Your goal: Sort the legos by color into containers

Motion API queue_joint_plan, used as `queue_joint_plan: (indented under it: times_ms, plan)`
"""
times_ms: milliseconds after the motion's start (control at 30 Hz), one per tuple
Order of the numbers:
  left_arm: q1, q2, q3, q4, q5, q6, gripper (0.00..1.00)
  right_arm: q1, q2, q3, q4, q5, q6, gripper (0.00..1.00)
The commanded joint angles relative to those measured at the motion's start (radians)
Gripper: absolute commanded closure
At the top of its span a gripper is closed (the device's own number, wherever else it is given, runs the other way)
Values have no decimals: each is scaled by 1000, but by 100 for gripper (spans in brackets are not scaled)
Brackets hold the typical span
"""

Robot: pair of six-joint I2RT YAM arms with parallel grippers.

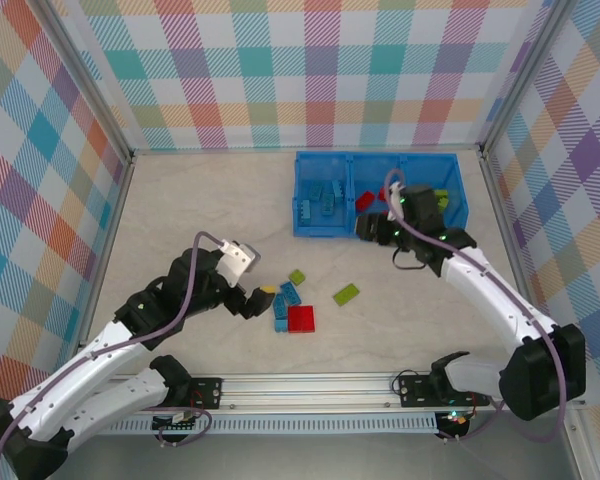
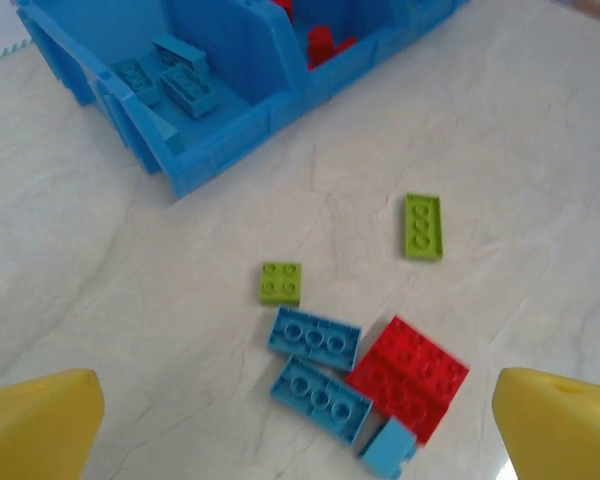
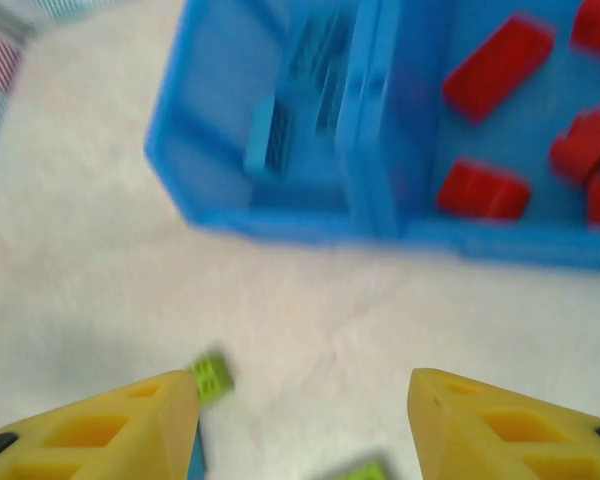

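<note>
Loose legos on pale table, blue bin beyond — plaid walls

loose legos before the containers

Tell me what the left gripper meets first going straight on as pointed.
Likely the longer blue bricks or the table by them, roughly midway between the open left gripper fingers, beside the red brick; depth unclear.

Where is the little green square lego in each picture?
Top external: the small lime green square brick lies near the centre, below the blue bin.
Left wrist: near the middle, just above a light blue bar.
Right wrist: low on the left, blurred.
Shared landmark: the blue bin, above the brick in every picture.
</note>
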Motion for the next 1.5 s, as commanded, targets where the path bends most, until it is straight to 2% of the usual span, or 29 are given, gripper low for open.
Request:
queue_joint_plan:
  times_ms: [0, 200, 300, 333, 400, 467, 567, 633, 733, 800, 1000, 1067, 1233, 1300, 1400, 1467]
  plan:
    - [-19, 57, -41, 148, -36, -95, 0, 146, 27, -23, -179, 137, 56, 40]
    - [-65, 177, -53, 222, -73, 35, 0, 376, 124, -95, -208, 396, 260, 44]
    - [-78, 194, -71, 242, -73, 48, 0, 442, 254, -21, -321, 546, 408, 41]
    - [-80, 198, -80, 254, -69, 45, 0, 444, 306, 20, -382, 562, 460, 40]
    - [-88, 204, -102, 284, -52, 50, 0, 446, 428, 121, -489, 577, 540, 38]
    - [-99, 207, -118, 301, -51, 56, 0, 457, 505, 179, -519, 580, 565, 34]
    - [-108, 206, -128, 301, -63, 68, 0, 461, 540, 183, -456, 555, 600, 25]
    - [-110, 203, -136, 303, -72, 77, 0, 460, 548, 168, -409, 536, 623, 25]
    - [-111, 200, -149, 317, -76, 90, 0, 455, 574, 165, -382, 530, 680, 18]
    - [-111, 202, -156, 326, -77, 96, 0, 447, 583, 155, -355, 506, 707, 18]
    - [-111, 199, -165, 341, -81, 103, 0, 442, 553, 56, -322, 467, 895, 39]
    - [-112, 194, -166, 344, -78, 101, 0, 441, 550, 39, -317, 461, 905, 45]
    - [-114, 179, -174, 348, -40, 111, 0, 428, 507, -31, -252, 459, 915, 70]
    - [-123, 165, -183, 370, 48, 142, 0, 414, 458, -70, -198, 457, 869, 74]
    - [-157, 153, -216, 449, 181, 197, 0, 382, 373, -97, -157, 468, 773, 75]
    - [-200, 165, -212, 455, 210, 248, 0, 346, 293, -117, -123, 470, 673, 75]
